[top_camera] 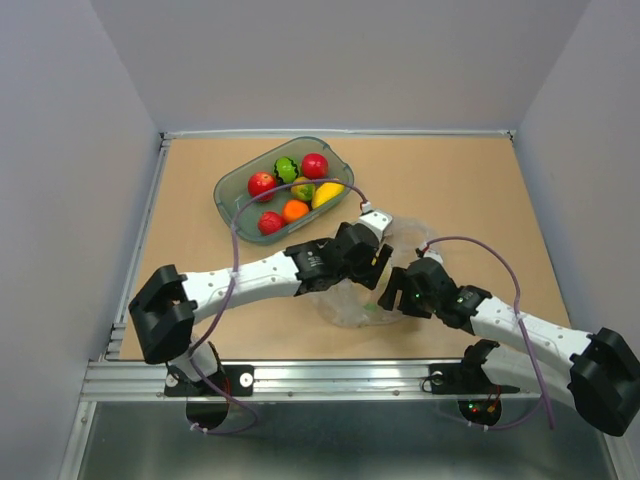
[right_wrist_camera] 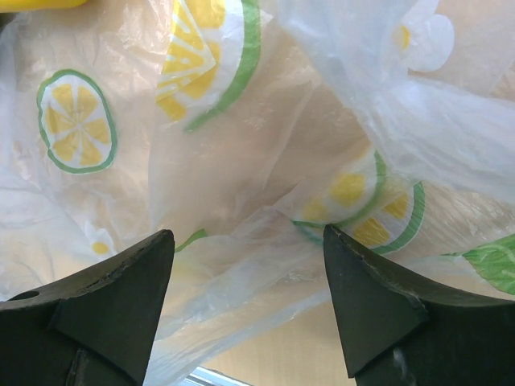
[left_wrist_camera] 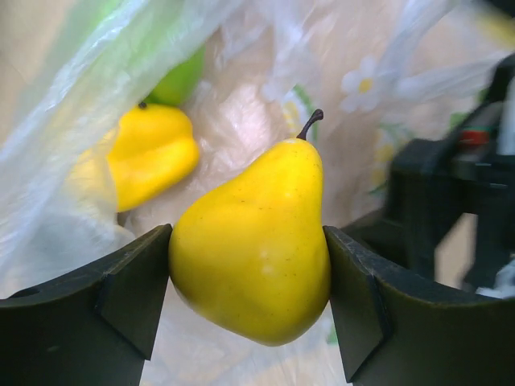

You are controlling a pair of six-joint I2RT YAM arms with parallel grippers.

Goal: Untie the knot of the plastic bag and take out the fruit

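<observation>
Yellow pear (left_wrist_camera: pixel 253 241), pinched by my left end effector (left_wrist_camera: pixel 248 269), hangs before the plastic bag (right_wrist_camera: pixel 241 161) lying on the tabletop (top_camera: pixel 460 190) with a yellow pepper (left_wrist_camera: pixel 153 161) inside, while my right end effector (right_wrist_camera: pixel 248 277) stands open over its film.

Clear crinkly bag (top_camera: pixel 352 305), lemon-slice prints, slumped at bench (top_camera: pixel 450 180) front-centre. Yellow pear (left_wrist_camera: pixel 253 245) upright, stem up, clamped in left hand (left_wrist_camera: pixel 248 273). Yellow pepper (left_wrist_camera: pixel 153 153), green fruit (left_wrist_camera: pixel 181 80) inside bag.
</observation>
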